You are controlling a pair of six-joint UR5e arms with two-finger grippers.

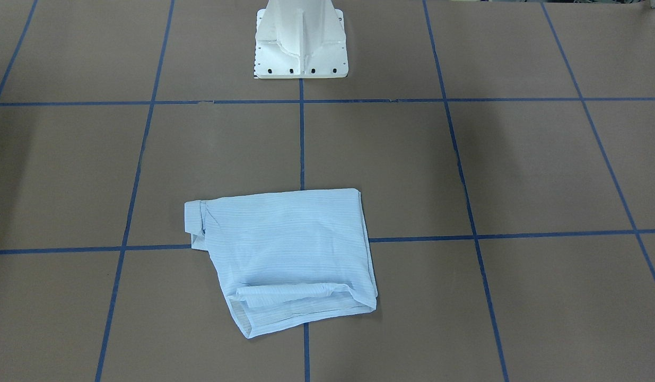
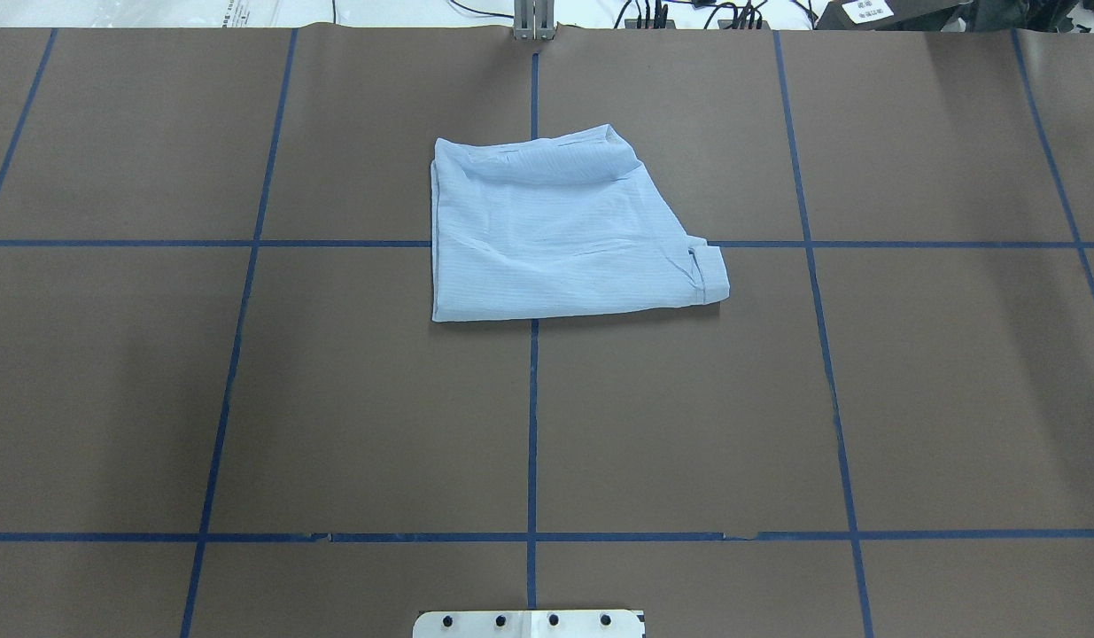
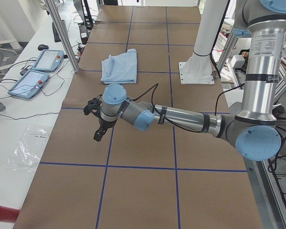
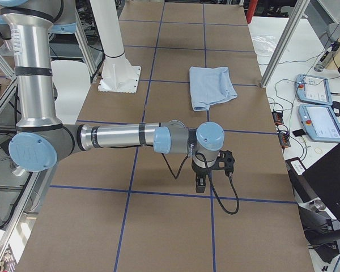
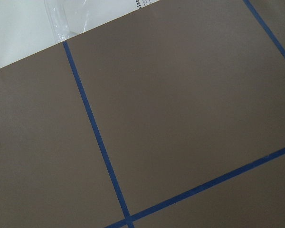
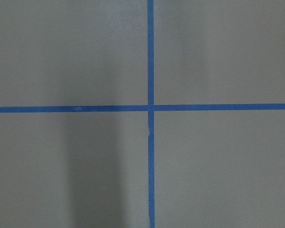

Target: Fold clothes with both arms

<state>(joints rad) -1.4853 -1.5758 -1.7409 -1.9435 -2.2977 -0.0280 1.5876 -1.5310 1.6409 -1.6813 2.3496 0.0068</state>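
A pale blue, finely striped shirt (image 2: 555, 235) lies folded into a compact, roughly square bundle on the brown paper worktop (image 2: 334, 399), straddling the crossing of two blue tape lines (image 2: 531, 425) on the centre line, out in front of the white pedestal base (image 1: 300, 42). A rolled fold runs along the bundle's edge farthest from the base, and a small cuff-like tab (image 2: 710, 275) juts out on the robot's right side. Nothing touches the garment.

Both arms are well apart from it. The left arm (image 3: 181, 119) stretches low over the worktop toward the robot's left end, its black left claw (image 3: 99, 135) pointing down above the paper; it shows only in the side view, so whether it is open or closed cannot be told. The right arm (image 4: 119, 136) reaches out likewise at the opposite end, and the right claw (image 4: 200, 184) hangs just above a tape line, its opening equally impossible to judge. Both wrist cameras see only brown paper and blue tape, the left one also catching the corner of a clear plastic bag (image 5: 85, 14) beside the worktop.
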